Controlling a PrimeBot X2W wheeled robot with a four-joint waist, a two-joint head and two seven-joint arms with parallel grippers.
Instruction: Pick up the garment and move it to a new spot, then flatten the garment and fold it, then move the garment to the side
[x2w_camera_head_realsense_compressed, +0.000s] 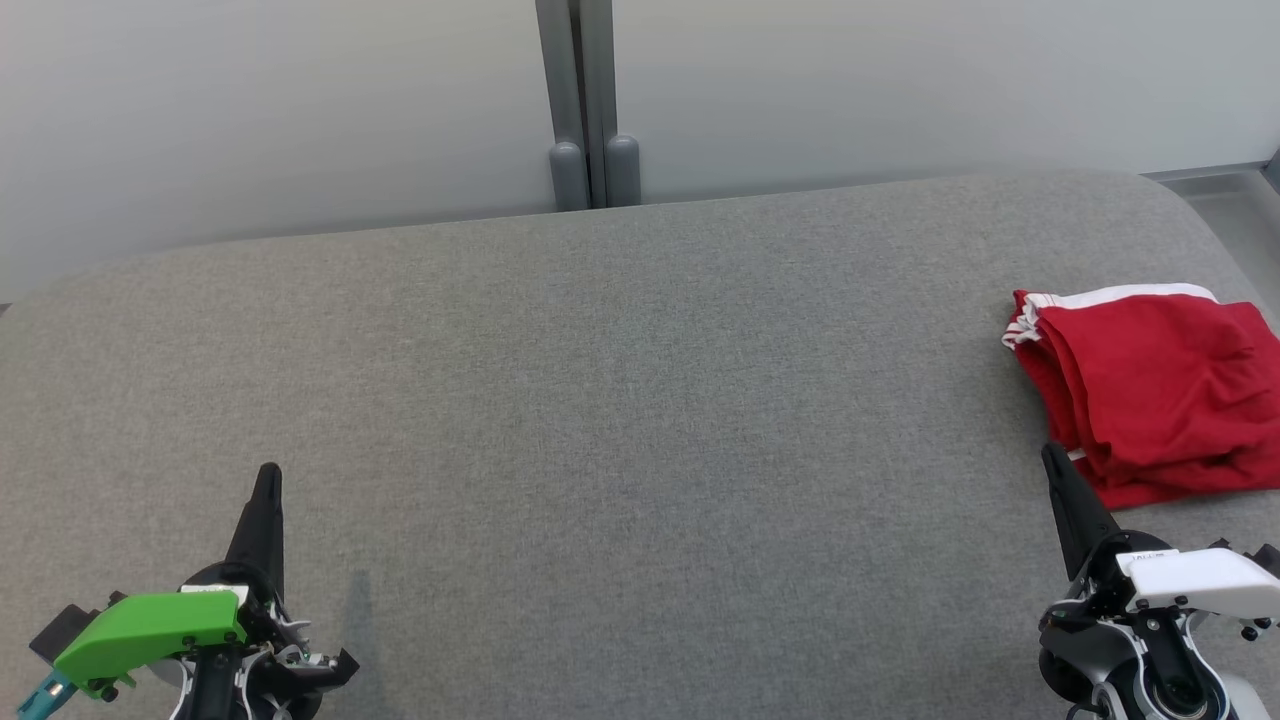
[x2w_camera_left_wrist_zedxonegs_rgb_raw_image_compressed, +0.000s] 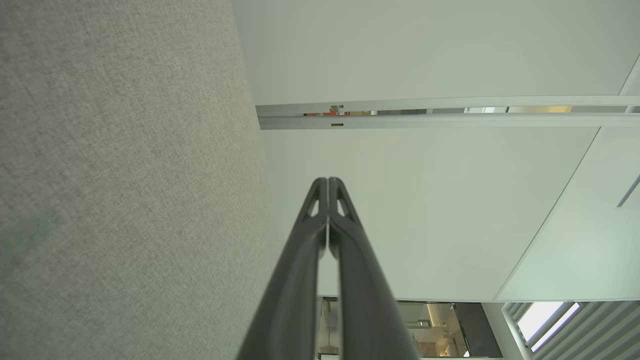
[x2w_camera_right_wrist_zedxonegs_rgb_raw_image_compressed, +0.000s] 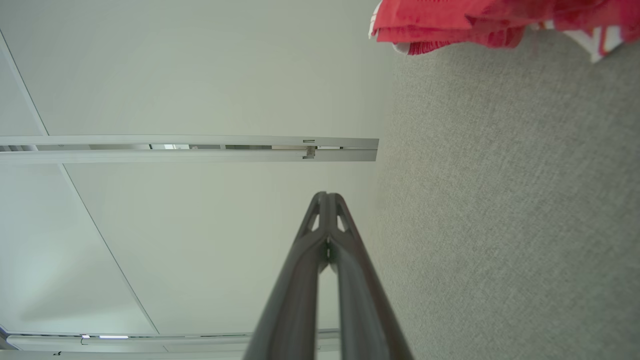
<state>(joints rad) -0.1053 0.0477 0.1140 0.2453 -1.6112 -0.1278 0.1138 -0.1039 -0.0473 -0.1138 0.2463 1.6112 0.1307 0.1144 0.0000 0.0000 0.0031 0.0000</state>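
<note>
Red garment (x2w_camera_head_realsense_compressed: 1150, 390) folded, lying at right edge of grey padded surface (x2w_camera_head_realsense_compressed: 620, 400). Left gripper (x2w_camera_head_realsense_compressed: 268, 472) and right gripper (x2w_camera_head_realsense_compressed: 1050, 455) both clenched, empty. Right one's tip sits just beside the garment.

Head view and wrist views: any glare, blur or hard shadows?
Head view: soft even light, sharp, a faint shadow beside the left gripper, garment cropped at the right edge. Left wrist view: bright window blown out, lower right. Right wrist view: no glare.

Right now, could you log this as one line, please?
red white-trimmed fabric garment: folded, right on grey cloth surface; left gripper: shut; right gripper: shut
</note>
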